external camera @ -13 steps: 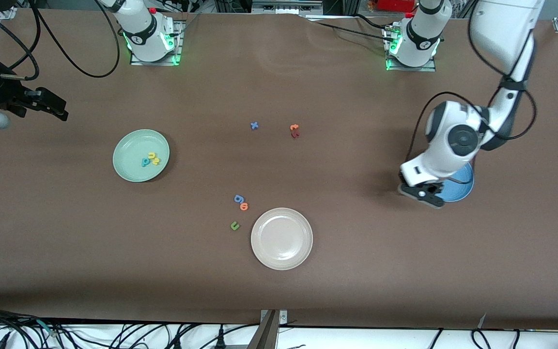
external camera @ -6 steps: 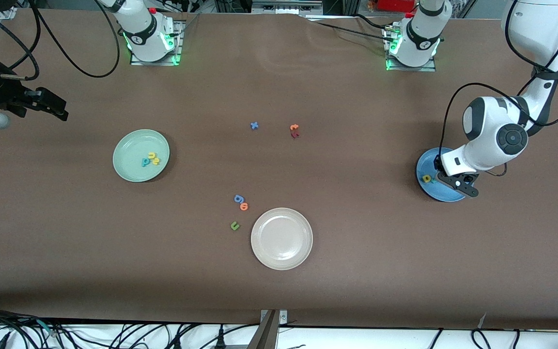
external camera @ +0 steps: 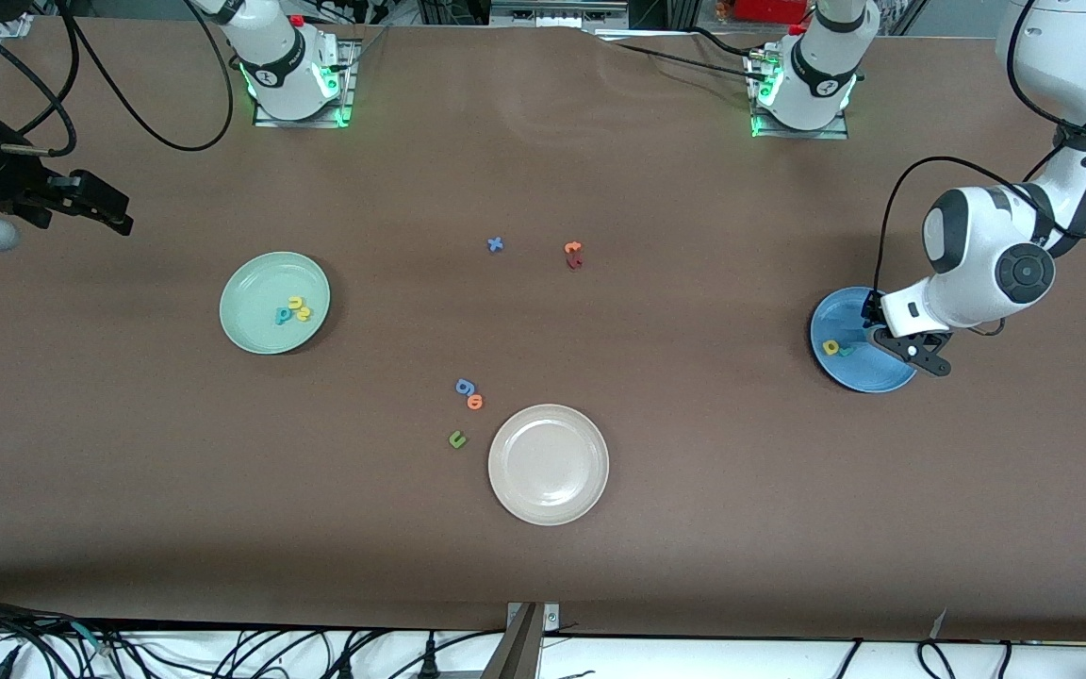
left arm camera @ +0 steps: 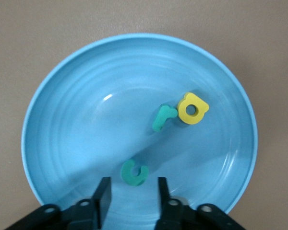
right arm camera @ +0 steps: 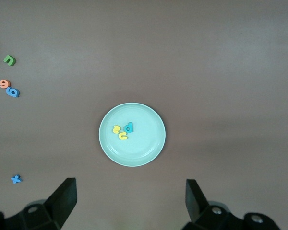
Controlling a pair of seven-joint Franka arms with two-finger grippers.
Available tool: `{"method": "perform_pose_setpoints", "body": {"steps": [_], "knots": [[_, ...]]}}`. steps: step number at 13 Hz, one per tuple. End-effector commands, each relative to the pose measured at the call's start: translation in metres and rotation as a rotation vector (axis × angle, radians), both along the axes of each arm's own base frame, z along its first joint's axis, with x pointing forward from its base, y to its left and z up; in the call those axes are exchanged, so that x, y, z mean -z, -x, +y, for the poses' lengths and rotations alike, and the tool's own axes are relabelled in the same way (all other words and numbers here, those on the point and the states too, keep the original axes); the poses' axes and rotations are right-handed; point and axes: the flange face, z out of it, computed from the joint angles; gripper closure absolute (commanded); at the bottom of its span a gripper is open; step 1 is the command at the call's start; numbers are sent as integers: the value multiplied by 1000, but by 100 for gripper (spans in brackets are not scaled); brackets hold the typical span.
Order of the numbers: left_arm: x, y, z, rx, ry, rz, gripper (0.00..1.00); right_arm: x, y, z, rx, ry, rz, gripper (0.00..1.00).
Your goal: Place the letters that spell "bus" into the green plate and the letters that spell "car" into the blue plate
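Observation:
The blue plate (external camera: 859, 370) lies at the left arm's end of the table. On it rest a yellow a (left arm camera: 192, 108), a teal r (left arm camera: 162, 117) and a teal c (left arm camera: 134, 173). My left gripper (left arm camera: 132, 188) hangs open low over the plate (left arm camera: 86, 120), and the c lies loose just off its fingertips. The green plate (external camera: 251, 325) holds a teal b/p shape (external camera: 283, 315), a yellow u (external camera: 296, 303) and a yellow s (external camera: 304, 314). My right gripper (right arm camera: 129, 191) waits wide open, high over the right arm's end of the table, holding nothing.
A beige plate (external camera: 548, 464) sits mid-table, nearest the front camera. Beside it lie a dark green u (external camera: 456, 438) and a blue and an orange letter (external camera: 468, 393). Farther from the camera lie a blue x (external camera: 495, 244) and an orange and a red letter (external camera: 573, 254).
My left gripper has swung across the blue plate toward the left arm's end of the table, uncovering the letters in it, and its fingers have parted. The right arm has not moved.

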Motion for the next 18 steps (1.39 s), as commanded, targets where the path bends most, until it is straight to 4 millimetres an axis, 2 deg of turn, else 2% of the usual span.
{"method": "perform_pose_setpoints", "body": {"steps": [1, 2, 3, 6, 8, 9, 10, 11, 13, 16, 18], "knots": [[2, 1, -1, -1, 21, 7, 38, -1, 3, 1, 2, -4, 1, 0], [-2, -1, -2, -4, 19, -1, 28, -1, 3, 1, 2, -4, 1, 0], [-9, -6, -4, -9, 16, -18, 0, -1, 3, 0, 4, -4, 1, 0], [-61, -28, -12, 8, 7, -115, 0, -1, 3, 1, 2, -4, 1, 0], [-105, -41, -24, 8, 18, -184, 0, -1, 3, 1, 2, -4, 1, 0], [-133, -49, -30, -8, 33, -198, 0, -1, 3, 1, 2, -4, 1, 0], [-158, -59, -50, -15, 36, -167, 0, -1, 3, 1, 2, -4, 1, 0], [-183, -67, -59, -95, 28, -119, 0, -2, 4, 1, 2, -4, 0, 0], [-233, -76, -90, -155, 8, -112, 0, -2, 4, 1, 4, -4, 0, 0], [-283, -71, -96, -197, 28, -188, 0, -1, 3, 0, 4, -4, 1, 0], [-310, -74, -95, -308, 30, -240, 0, -1, 3, 0, 4, -4, 1, 0]]}}
